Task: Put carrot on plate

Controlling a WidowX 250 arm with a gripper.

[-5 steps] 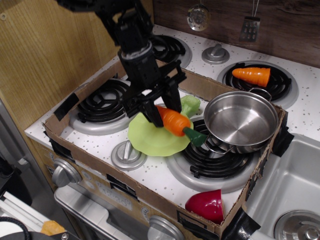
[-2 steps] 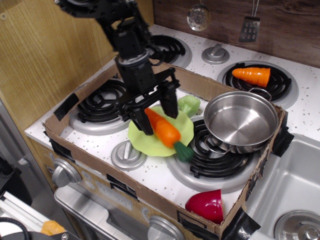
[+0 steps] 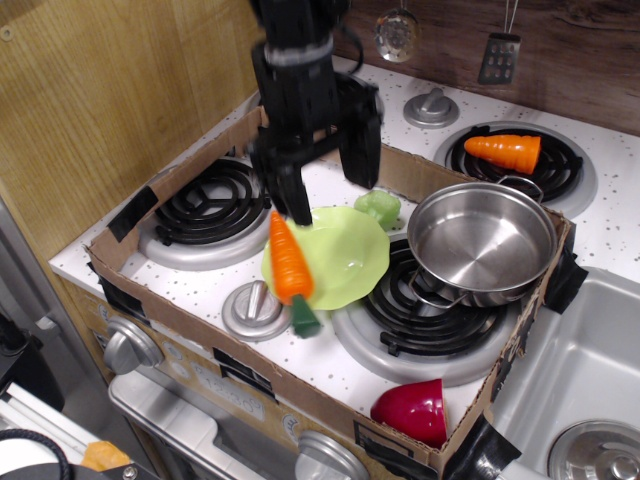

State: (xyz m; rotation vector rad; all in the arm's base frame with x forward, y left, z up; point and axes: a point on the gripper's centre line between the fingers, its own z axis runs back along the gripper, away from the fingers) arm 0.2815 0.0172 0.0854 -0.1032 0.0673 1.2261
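The carrot is long, smooth and orange with a dark green stem end. It lies along the left edge of the lime-green plate, stem end pointing down past the rim toward the knob. My gripper hangs above the plate's back edge, fingers spread apart and empty, clear of the carrot. The plate sits inside the cardboard tray between the burners.
A steel pot stands right of the plate on a burner. A small green vegetable lies behind the plate. A dark red bowl sits at the tray's front right. A ridged orange cone lies on the back right burner. The cardboard tray wall rings the area.
The gripper let go of the carrot and rose up and back. The carrot swung from lying across the plate to lying along its left edge.
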